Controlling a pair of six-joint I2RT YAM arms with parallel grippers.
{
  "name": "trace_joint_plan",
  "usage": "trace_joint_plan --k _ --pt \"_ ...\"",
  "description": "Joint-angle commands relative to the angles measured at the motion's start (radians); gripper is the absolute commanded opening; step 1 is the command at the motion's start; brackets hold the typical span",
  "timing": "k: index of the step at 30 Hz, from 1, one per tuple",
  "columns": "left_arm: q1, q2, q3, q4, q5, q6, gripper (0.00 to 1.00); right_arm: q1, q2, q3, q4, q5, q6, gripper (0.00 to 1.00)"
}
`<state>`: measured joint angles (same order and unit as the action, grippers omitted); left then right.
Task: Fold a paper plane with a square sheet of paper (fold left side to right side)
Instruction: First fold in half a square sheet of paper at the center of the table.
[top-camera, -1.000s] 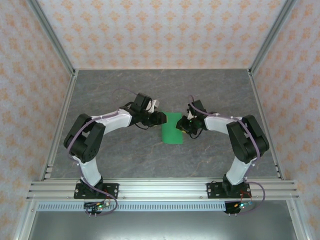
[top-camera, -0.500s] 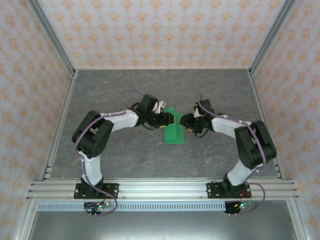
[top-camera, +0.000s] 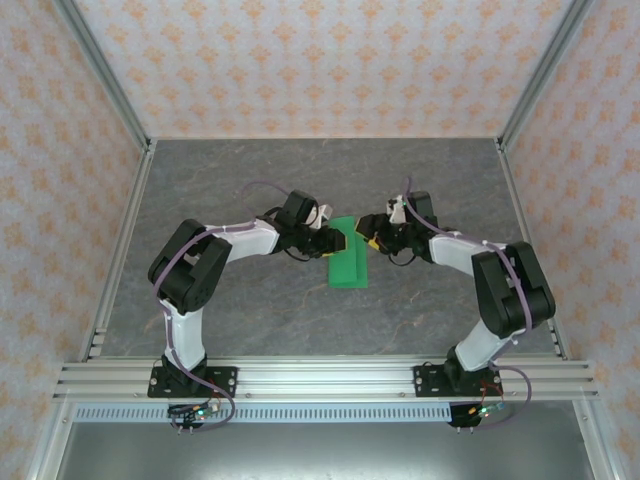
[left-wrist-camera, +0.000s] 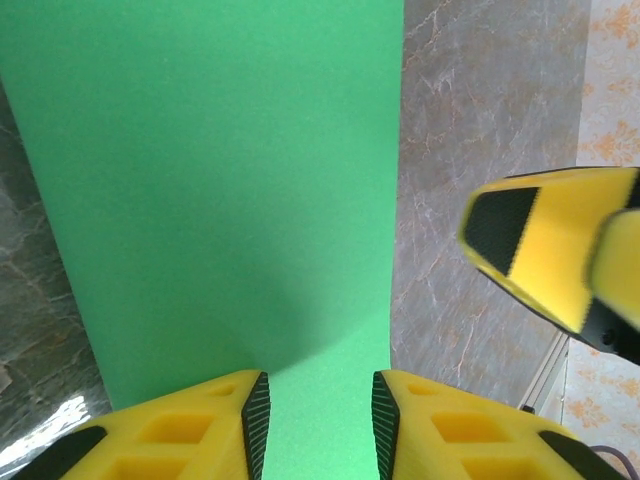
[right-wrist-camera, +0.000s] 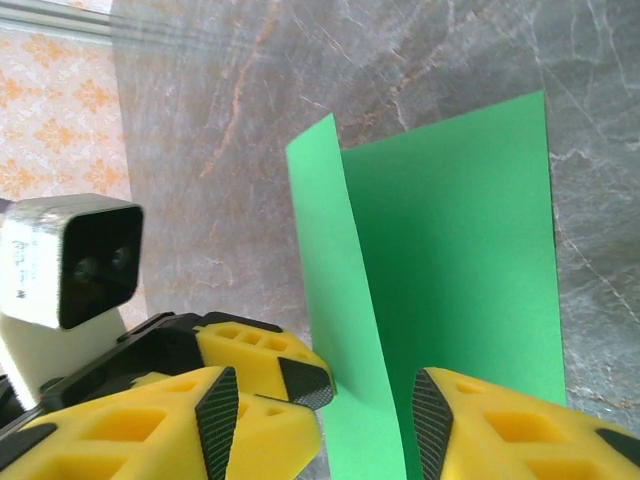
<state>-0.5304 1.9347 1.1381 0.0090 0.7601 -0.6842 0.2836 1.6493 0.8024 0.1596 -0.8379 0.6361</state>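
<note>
The square sheet of paper (top-camera: 347, 262) lay folded into a bright green strip, with the grey table (top-camera: 250, 180) under it and a gripper at each of its long sides. Along its left side one layer stood up off the rest as a tilted flap (right-wrist-camera: 322, 240), its free edge in the air, while the layer beneath lay flat.

The left gripper (top-camera: 333, 240) was at the sheet's left edge, towards its far end. In the left wrist view its jaws stood a narrow gap apart, low over the sheet, with green showing through the gap. Nothing was clamped between the pads (left-wrist-camera: 257, 410), and whether they touched the paper could not be told. In the right wrist view the same yellow fingers (right-wrist-camera: 255, 345) sat just beside the foot of the raised flap, on the side away from the flat layer.

The right gripper (top-camera: 372, 238) was at the sheet's right edge, opposite the left one. Its jaws were wide apart and held nothing; the sheet showed between them in the right wrist view. In the left wrist view one of its fingers (left-wrist-camera: 545, 250) hung just off the sheet's right edge, apart from the paper
</note>
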Motion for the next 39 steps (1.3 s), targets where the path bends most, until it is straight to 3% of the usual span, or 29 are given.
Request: trace_joint_plan --k 1,8,14,18,26,39 --pt "-0.008 0.006 0.026 0.009 0.008 -0.001 0.34 0.015 0.040 0.029 0.041 -0.024 0.010 0.53" --pt "-0.008 0.006 0.028 0.008 0.008 -0.002 0.34 0.037 0.088 0.037 0.036 -0.023 0.006 0.44" --pt "-0.008 -0.007 0.028 -0.003 -0.004 0.001 0.34 0.038 0.088 0.039 0.006 0.001 -0.011 0.18" --pt "-0.010 -0.055 0.032 -0.060 -0.047 0.035 0.39 0.038 0.083 0.065 -0.068 0.055 -0.055 0.06" --pt "-0.008 -0.112 0.022 -0.179 -0.172 0.079 0.50 0.037 0.079 0.116 -0.219 0.174 -0.146 0.04" --pt "-0.036 0.023 0.106 -0.192 -0.180 0.050 0.55 0.039 0.070 0.106 -0.280 0.240 -0.160 0.05"
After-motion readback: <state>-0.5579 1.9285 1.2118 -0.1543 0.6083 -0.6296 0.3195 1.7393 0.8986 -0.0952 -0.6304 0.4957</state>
